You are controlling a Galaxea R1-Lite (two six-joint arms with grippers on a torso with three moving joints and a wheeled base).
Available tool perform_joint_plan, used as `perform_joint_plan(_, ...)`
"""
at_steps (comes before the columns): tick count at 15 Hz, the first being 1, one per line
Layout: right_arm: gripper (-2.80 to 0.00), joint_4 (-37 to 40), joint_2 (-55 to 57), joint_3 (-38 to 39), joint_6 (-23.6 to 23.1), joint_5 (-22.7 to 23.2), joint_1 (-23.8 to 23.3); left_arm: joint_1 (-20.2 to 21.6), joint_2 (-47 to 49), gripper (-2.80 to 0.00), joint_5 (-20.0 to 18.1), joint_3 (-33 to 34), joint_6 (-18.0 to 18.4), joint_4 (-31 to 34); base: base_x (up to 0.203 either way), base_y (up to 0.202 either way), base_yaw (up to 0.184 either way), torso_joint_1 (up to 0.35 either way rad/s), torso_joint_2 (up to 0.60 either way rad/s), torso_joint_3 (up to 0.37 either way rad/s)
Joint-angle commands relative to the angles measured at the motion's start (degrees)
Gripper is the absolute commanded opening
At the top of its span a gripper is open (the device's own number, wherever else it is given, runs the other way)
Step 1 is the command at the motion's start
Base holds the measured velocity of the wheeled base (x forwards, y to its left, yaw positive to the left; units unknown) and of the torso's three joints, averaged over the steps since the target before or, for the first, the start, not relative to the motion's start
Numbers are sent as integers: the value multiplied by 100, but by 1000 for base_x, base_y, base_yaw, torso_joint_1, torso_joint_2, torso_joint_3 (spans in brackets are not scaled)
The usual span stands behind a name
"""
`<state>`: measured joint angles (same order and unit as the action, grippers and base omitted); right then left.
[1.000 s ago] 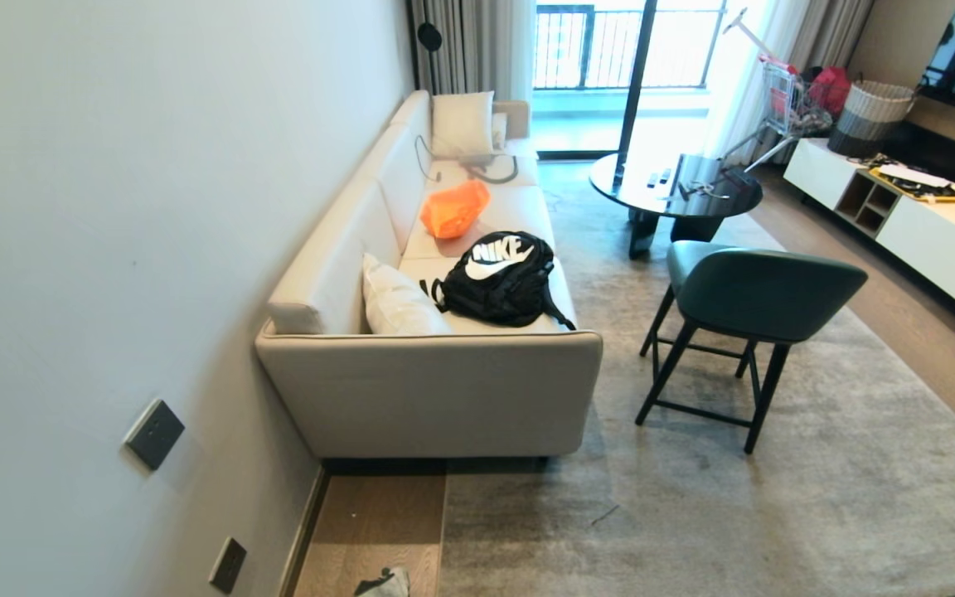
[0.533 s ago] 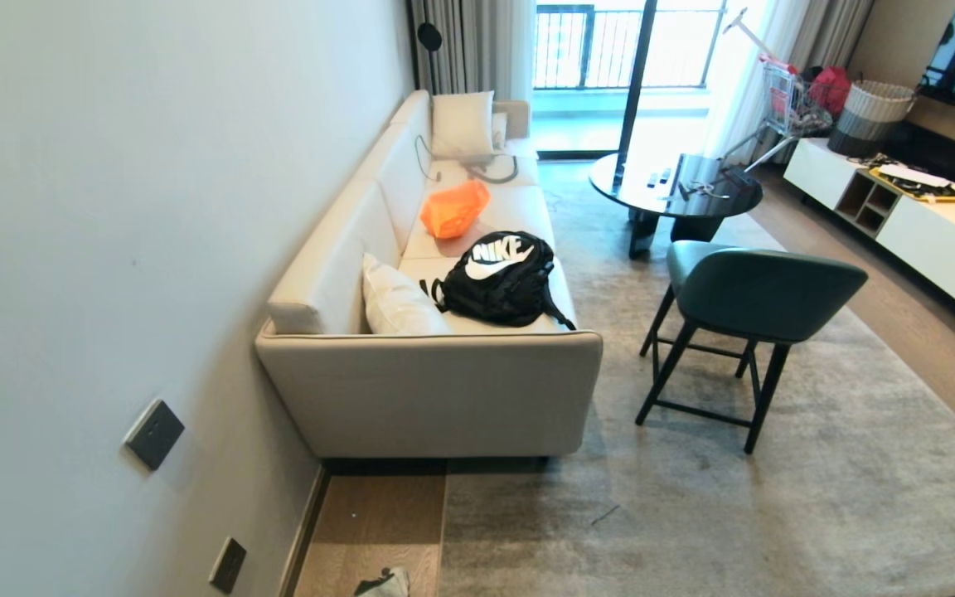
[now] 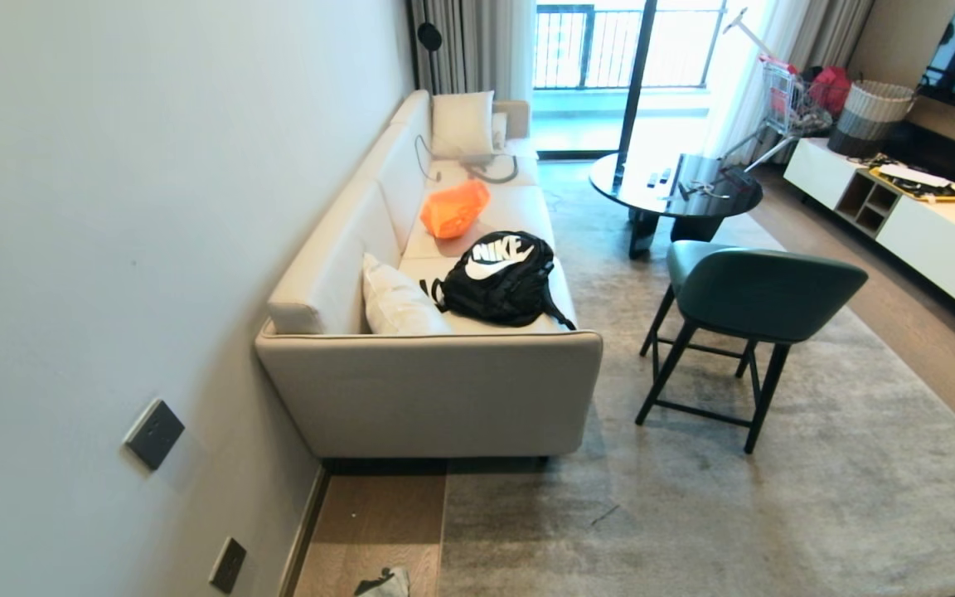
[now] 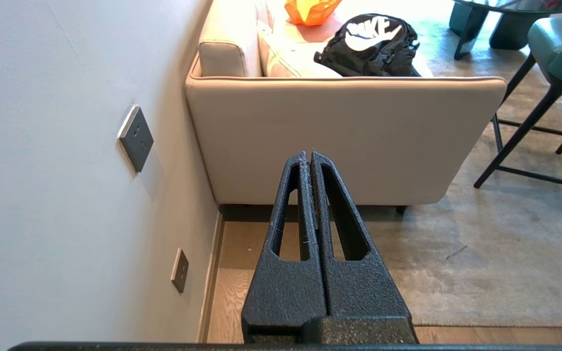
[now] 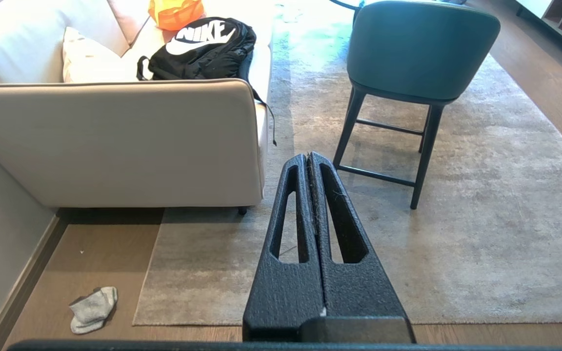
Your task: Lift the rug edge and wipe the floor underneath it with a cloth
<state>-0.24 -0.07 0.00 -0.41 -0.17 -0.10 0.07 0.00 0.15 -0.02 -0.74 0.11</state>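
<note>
While both grippers hang parked: fingers pressed together, holding nothing.
Cloth (image 5: 93, 309): crumpled on the floor (image 5: 90, 258), just beside the rug edge (image 5: 145, 287) near its corner.
Nearer arm: judged left gripper (image 4: 311, 157); right gripper (image 5: 309, 158) over the rug.

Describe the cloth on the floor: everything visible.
The small crumpled grey-and-off-white fabric cloth lies bunched in a loose heap, not spread flat, on the brown wood-plank floor. It sits in the bare strip between the dark baseboard and the corner of the pale grey-beige short-pile rug, clear of the rug edge. Nothing touches it but the floor. The head view catches only its top at the frame's lower edge.
</note>
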Motion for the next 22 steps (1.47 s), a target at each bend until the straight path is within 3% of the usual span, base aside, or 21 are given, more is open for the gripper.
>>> perform_joint_plan(1,-280,-2,7,0,-2,0,1,1,0,-280,3,2,-5,-2,0,0,0,0,0,0)
perform_joint_plan(22,-280,-2,7,0,6,0,1,1,0,-280,3,2,-5,-2,0,0,0,0,0,0)
